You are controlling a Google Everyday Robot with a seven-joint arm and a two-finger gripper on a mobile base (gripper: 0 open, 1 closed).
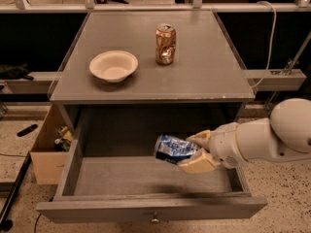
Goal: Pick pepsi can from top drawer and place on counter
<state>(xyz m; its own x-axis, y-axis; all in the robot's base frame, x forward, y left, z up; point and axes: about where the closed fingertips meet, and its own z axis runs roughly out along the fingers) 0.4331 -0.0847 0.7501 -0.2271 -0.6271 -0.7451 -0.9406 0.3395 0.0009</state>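
Note:
My gripper (192, 152) reaches in from the right on a white arm and is shut on the pepsi can (172, 148), a dented blue can with white lettering. The can lies on its side in the fingers (197, 163), held above the floor of the open top drawer (146, 178), below the counter's front edge. The drawer's front panel with its small knob (154, 220) is at the bottom of the view. The grey counter (204, 72) stretches above.
On the counter stand a white bowl (113, 65) at the left and a copper-coloured can (165, 44) near the middle back. A cardboard box (48, 149) with clutter sits on the floor left of the cabinet. A rail runs along the back.

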